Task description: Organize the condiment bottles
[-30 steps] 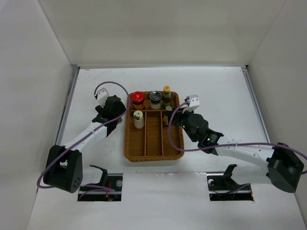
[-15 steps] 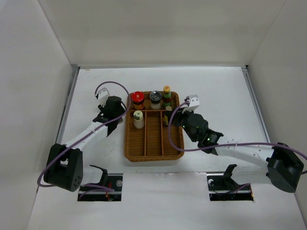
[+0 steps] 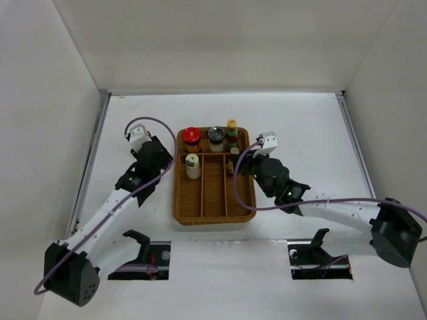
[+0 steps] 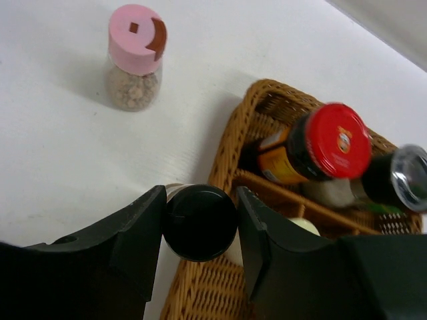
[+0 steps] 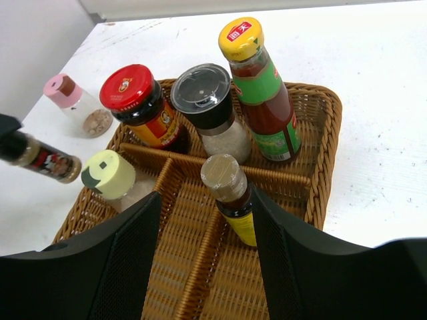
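My left gripper is shut on a small black-capped dark bottle, held over the left rim of the brown wicker tray. The held bottle also shows in the right wrist view. A pink-lidded jar stands on the table left of the tray. A red-lidded jar, a silver-lidded jar and a yellow-capped bottle stand in the tray's back row. A pale-green-lidded jar stands in the left compartment. My right gripper is part open above a small brown-capped bottle standing in the tray.
The tray sits mid-table between both arms, its long compartments mostly bare wicker. White walls enclose the table at the left, right and back. The left arm hides the pink-lidded jar in the top view.
My left arm has moved mainly up, having just closed on the small bottle. The right arm has not moved.
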Robot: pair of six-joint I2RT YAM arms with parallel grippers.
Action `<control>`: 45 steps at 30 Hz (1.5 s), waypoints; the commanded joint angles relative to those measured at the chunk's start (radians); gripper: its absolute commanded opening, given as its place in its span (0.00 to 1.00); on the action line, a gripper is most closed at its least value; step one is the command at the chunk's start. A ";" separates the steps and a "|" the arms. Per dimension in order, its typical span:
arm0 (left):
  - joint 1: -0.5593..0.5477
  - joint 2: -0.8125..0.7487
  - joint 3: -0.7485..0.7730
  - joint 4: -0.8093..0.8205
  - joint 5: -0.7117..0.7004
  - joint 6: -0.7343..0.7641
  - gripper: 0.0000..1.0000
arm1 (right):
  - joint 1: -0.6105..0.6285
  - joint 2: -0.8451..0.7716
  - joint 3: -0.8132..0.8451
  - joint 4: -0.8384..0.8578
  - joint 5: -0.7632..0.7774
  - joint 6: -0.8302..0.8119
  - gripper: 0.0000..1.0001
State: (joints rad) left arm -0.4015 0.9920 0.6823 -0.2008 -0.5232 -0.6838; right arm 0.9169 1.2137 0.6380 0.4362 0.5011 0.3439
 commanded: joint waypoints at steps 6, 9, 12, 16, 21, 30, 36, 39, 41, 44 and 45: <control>-0.154 -0.148 0.099 -0.262 0.026 0.024 0.26 | -0.005 -0.008 0.005 0.058 0.017 -0.002 0.61; -0.243 -0.162 0.094 -0.311 0.035 -0.006 0.26 | -0.011 -0.011 0.002 0.055 0.019 -0.002 0.61; -0.323 -0.153 0.092 -0.341 0.029 -0.029 0.27 | -0.011 -0.013 0.002 0.058 0.019 -0.002 0.61; -0.420 -0.145 0.057 -0.273 0.023 -0.062 0.27 | -0.010 -0.009 0.003 0.053 0.019 -0.002 0.61; -0.470 -0.064 0.001 -0.169 0.008 -0.056 0.28 | -0.011 -0.013 0.002 0.053 0.020 -0.002 0.61; -0.489 0.022 -0.046 -0.109 0.002 -0.042 0.30 | -0.014 -0.005 0.002 0.053 0.020 -0.002 0.61; -0.487 -0.003 -0.064 -0.098 -0.008 -0.048 0.49 | -0.016 0.003 0.003 0.053 0.020 -0.002 0.61; -0.474 -0.018 -0.056 -0.115 -0.023 -0.042 0.55 | -0.016 0.000 0.000 0.061 0.020 -0.002 0.61; -0.474 -0.030 -0.050 -0.126 -0.027 -0.033 0.57 | -0.020 0.001 0.003 0.053 0.020 -0.002 0.61; -0.469 -0.042 -0.037 -0.149 -0.047 -0.020 0.58 | -0.020 -0.003 -0.001 0.059 0.020 0.000 0.61; -0.467 -0.047 -0.029 -0.164 -0.055 -0.014 0.58 | -0.020 -0.002 -0.001 0.058 0.020 0.000 0.61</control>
State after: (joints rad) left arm -0.8768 0.9756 0.6285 -0.3508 -0.5385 -0.7204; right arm 0.9031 1.2171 0.6380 0.4358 0.5064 0.3439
